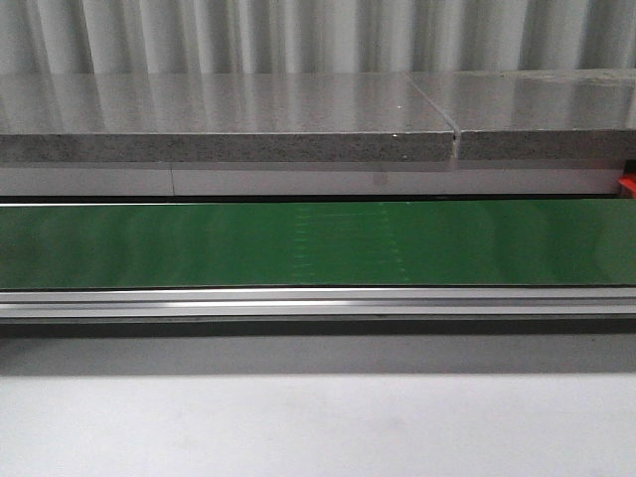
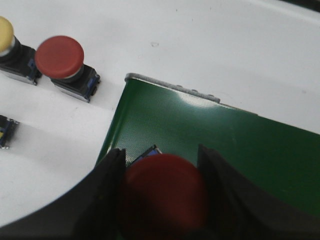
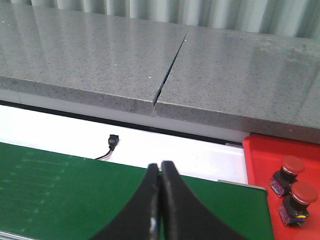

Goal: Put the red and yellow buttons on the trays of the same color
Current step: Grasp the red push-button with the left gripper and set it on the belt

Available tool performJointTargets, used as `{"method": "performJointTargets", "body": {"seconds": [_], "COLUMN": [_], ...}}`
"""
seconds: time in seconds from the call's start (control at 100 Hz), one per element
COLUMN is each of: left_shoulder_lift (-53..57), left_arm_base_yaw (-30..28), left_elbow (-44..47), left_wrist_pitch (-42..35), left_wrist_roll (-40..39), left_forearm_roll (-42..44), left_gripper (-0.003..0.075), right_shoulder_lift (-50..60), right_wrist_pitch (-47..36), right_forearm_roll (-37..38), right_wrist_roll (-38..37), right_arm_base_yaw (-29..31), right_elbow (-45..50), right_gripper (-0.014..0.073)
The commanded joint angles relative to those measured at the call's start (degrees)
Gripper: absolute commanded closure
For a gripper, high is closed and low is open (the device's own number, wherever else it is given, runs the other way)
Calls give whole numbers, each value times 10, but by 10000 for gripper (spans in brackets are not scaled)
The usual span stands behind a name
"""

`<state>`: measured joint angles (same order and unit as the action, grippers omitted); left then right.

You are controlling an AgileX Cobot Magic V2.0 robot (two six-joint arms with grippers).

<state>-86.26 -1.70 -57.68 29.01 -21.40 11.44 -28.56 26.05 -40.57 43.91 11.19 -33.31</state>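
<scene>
The left gripper (image 2: 162,200) has its fingers (image 2: 107,195) pinching a red button (image 2: 165,192) by the cap, held over the end of the green belt (image 2: 240,145), near the belt's metal-edged corner. On the white surface (image 2: 200,45) beside that belt end stand a second red button (image 2: 61,59) and, just beside it, a yellow button (image 2: 6,36) at the frame edge; a third part lies near them, too cropped to identify.

The right gripper (image 3: 160,200) hangs over the belt with its fingers (image 3: 150,200) pressed together, holding nothing. Past the belt's end sits a red tray (image 3: 260,155) with two red buttons (image 3: 292,167) in it, close together near the tray's corner. A small black plug with a wire (image 3: 113,141) lies on the white strip between the belt and the grey stone ledge (image 3: 100,60).

The front view shows only the belt, its metal rail (image 1: 318,301), the ledge and a sliver of red at the far right edge.
</scene>
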Motion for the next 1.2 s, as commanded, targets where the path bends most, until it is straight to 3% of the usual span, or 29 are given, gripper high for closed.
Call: {"method": "performJointTargets", "body": {"seconds": [0.0, 0.1, 0.17, 0.29, 0.41, 0.48, 0.88, 1.19], "left_shoulder_lift": [5, -1, -1, -1, 1, 5, 101, 99], "left_arm_base_yaw": [7, 7, 7, 7, 7, 7, -7, -110], "left_elbow": [-16, -16, -16, -16, -16, -16, -54, -48], "left_wrist_pitch": [-32, -30, -27, -22, -12, -11, -1, 4], "left_wrist_roll": [-1, -1, -1, -1, -1, -1, -1, -18], "left_forearm_roll": [-1, -8, -9, -10, -10, -21, 2, 1], "left_gripper": [741, 735, 685, 487, 211, 143, 176, 176], "right_shoulder_lift": [0, 0, 0, 0, 0, 0, 0, 0], "right_wrist_pitch": [-29, -29, -29, -29, -29, -29, -29, -29], "right_forearm_roll": [-17, -17, -17, -17, -17, -17, -17, -17], "right_wrist_roll": [4, 4, 4, 4, 4, 4, 4, 4], "right_arm_base_yaw": [0, 0, 0, 0, 0, 0, 0, 0], "right_elbow": [-15, -15, -15, -15, -15, -15, -15, -15], "right_gripper": [662, 662, 662, 662, 662, 662, 662, 662]}}
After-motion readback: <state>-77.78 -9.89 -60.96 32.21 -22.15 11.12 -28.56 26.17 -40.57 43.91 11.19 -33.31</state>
